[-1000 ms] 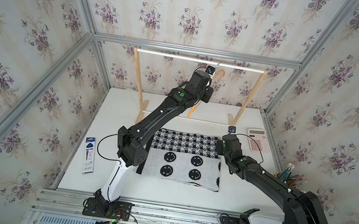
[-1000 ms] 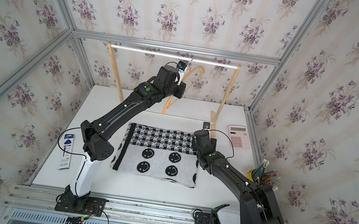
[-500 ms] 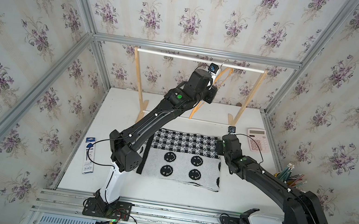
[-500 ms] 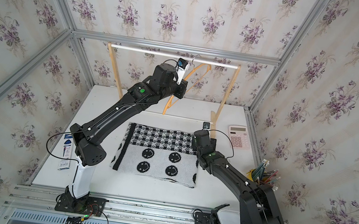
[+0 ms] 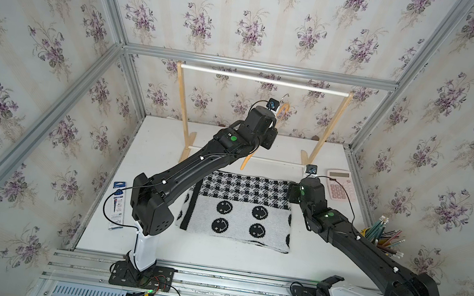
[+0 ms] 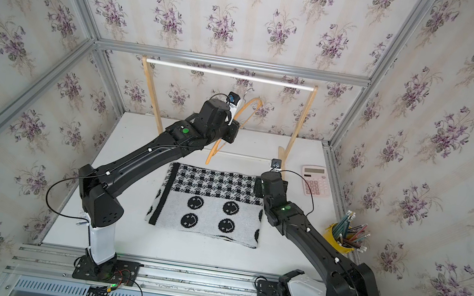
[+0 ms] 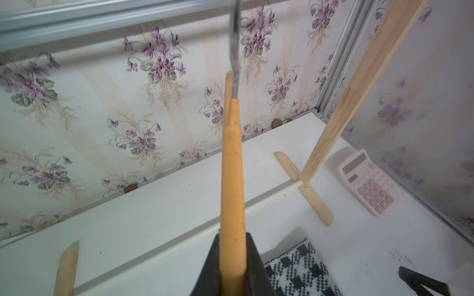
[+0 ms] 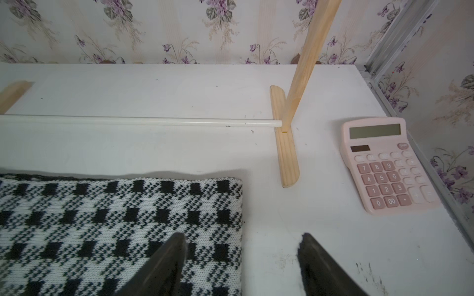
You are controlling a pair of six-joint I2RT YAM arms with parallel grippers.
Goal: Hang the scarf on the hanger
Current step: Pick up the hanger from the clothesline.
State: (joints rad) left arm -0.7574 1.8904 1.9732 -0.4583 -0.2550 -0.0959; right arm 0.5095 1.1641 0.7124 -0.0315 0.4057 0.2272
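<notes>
Nearest, the scarf (image 5: 238, 210) lies flat on the table (image 5: 212, 254), untouched. The right gripper (image 8: 242, 256) hovers with jaws spread over its far right corner; I'd say reaching up to the hanger comes next. Farther back, the left gripper (image 7: 232, 266) is clenched on the hanger (image 7: 230, 166), raised below the rack (image 5: 265, 80).

A: Where is there room to move?
B: The bare white table (image 5: 160, 156) at the left of the frame, and the strip in front of the scarf (image 5: 240, 209).
A: What blocks the way?
B: The wooden rack (image 5: 183, 105) across the back, its low white rod (image 8: 138, 121), the pink calculator (image 8: 384, 166) and the pencil cup (image 6: 340, 239) at the right.
</notes>
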